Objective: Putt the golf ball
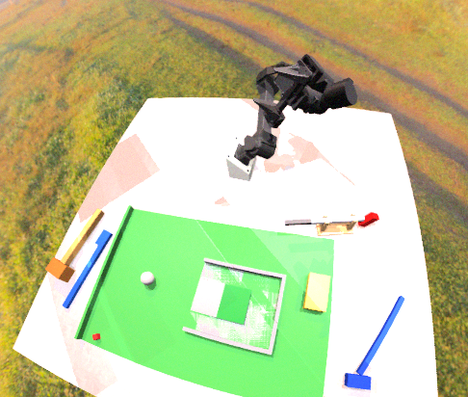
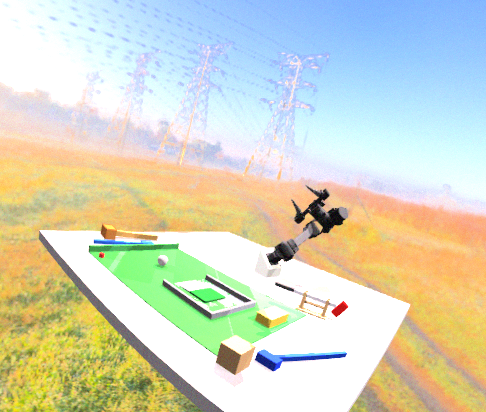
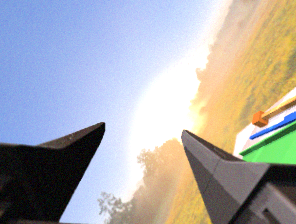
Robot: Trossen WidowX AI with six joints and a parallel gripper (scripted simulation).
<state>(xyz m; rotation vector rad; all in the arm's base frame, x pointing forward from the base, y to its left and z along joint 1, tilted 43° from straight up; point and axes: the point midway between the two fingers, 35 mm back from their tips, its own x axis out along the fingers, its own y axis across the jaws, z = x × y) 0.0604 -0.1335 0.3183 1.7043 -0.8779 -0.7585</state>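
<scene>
The red putter's head (image 1: 369, 220) (image 2: 339, 309) sticks out past one end of a small wooden rack (image 1: 336, 228) that holds its grey shaft. The white golf ball (image 1: 147, 277) (image 2: 162, 260) rests on the green mat (image 1: 163, 328), on the open side of the pale ramp (image 1: 208, 297). The raised green (image 1: 235, 304) (image 2: 208, 295) adjoins the ramp and carries no ball. Grey walls (image 1: 278, 313) (image 2: 234, 311) stand around three sides. My gripper (image 2: 299, 193) (image 3: 144, 129) is open and empty, high above the table's arm side, away from the putter.
A yellow block (image 1: 317, 292) (image 2: 271, 316) lies on the mat's rack-side end. A blue mallet (image 1: 357, 381) (image 2: 269, 359) and a tan cube (image 2: 235, 354) lie beyond. An orange mallet (image 1: 60, 270) (image 2: 108, 231) (image 3: 259, 119) and a blue stick (image 1: 86, 272) lie outside the mat's rail. A tiny red cube (image 1: 96, 336) sits at one corner.
</scene>
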